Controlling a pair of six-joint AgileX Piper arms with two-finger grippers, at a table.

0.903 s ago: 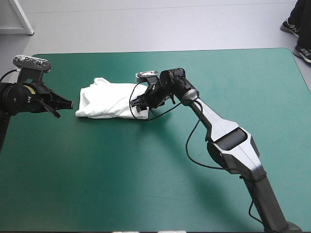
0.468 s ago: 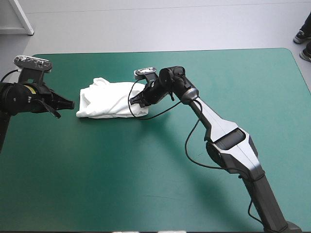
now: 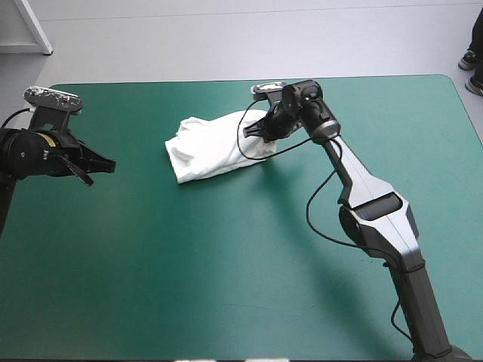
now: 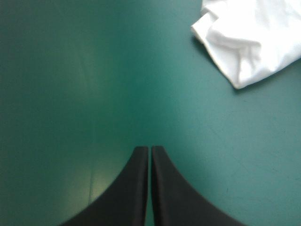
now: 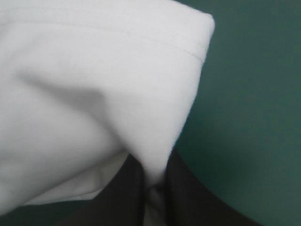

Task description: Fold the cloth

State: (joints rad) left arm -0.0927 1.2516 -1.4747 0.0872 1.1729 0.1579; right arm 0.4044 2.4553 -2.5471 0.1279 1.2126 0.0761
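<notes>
Rumpled white T-shirt (image 3: 215, 147) bundle pinched in right hand (image 3: 256, 130) (left hand (image 4: 149, 150) clenched, apart)

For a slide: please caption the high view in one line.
Right gripper shut on the bundled T-shirt; left gripper shut, apart from it, over the teal-green cover.

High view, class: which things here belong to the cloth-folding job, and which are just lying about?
In the job:
T-shirt, a loose white bundle
right gripper, fingers shut on the T-shirt's edge

Just standing by:
left gripper, fingers shut, holding nothing, apart from the T-shirt
table, teal-green cover
</notes>
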